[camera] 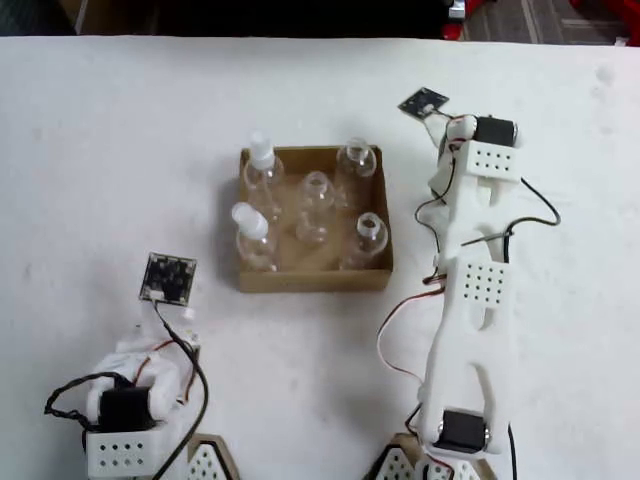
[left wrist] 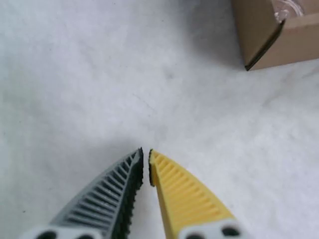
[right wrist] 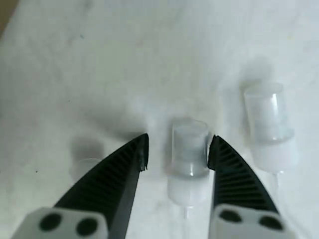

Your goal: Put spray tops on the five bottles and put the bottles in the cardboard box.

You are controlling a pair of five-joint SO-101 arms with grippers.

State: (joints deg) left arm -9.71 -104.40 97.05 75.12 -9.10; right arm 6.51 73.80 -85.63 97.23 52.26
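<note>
**Right gripper straddling a loose spray top, five bottles standing in the box**

Five clear bottles are standing upright in the cardboard box [camera: 312,280] in the middle of the tabletop [camera: 120,150]. Their long axes are running vertically and their necks are pointing up toward the high camera. Two are wearing white spray tops: the far capped bottle [camera: 262,165] at the box's far left corner and the near capped bottle [camera: 250,232] just in front of it. Three are showing open necks: the far open bottle [camera: 356,158], the middle open bottle [camera: 315,192] and the near open bottle [camera: 369,232].

The right arm [camera: 470,300] is stretching along the right side of the box. The right gripper [right wrist: 178,149] is standing spread, its black fingers flanking a spray top [right wrist: 189,159] that appears to be lying on the tabletop. One finger is sitting against its side and the other is leaving a gap. The top's long axis is running along the gripper's own line, with the clear cap end pointing away from the wrist and the thin tube toward it. A second spray top [right wrist: 269,129] is lying just beside it, parallel and pointing the same way. A pale round shape [right wrist: 84,167] is sitting partly behind a finger, too blurred to name.

The left arm [camera: 125,420] is sitting at the near left, apart from the box. The left gripper [left wrist: 146,159] is hanging over bare tabletop near a box corner, its grey and yellow fingers drawn together at the tips with nothing between them.
</note>
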